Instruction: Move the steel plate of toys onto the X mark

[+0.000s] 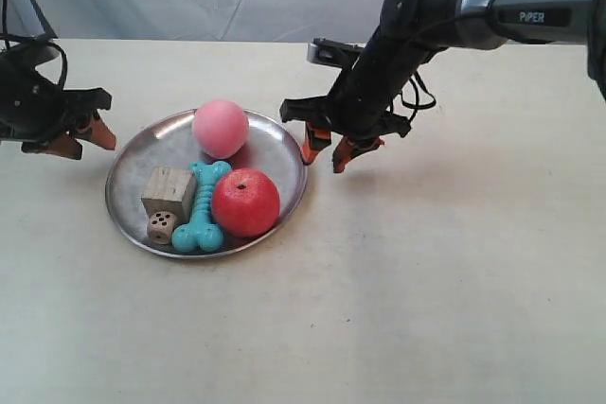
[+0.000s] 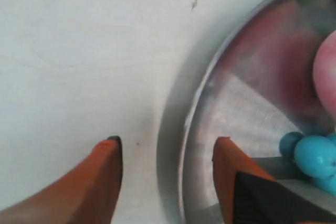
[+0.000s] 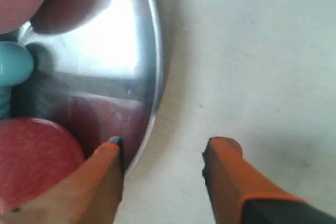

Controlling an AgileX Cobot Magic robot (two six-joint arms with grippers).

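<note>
Left claw (image 2: 168, 141) and right claw (image 3: 168, 142) gape empty, just off the plate (image 1: 272, 153) rim at 9 and 3 o'clock (retreating step); next we draw clear and leave it there.

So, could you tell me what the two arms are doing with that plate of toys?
Both arms have let go of the steel plate, which rests on the table holding a pink ball, a red ball, a turquoise bone, a wooden block and a die. The left pincer and the right pincer are open, each just outside the rim on opposite sides. Both are moving away now.
</note>
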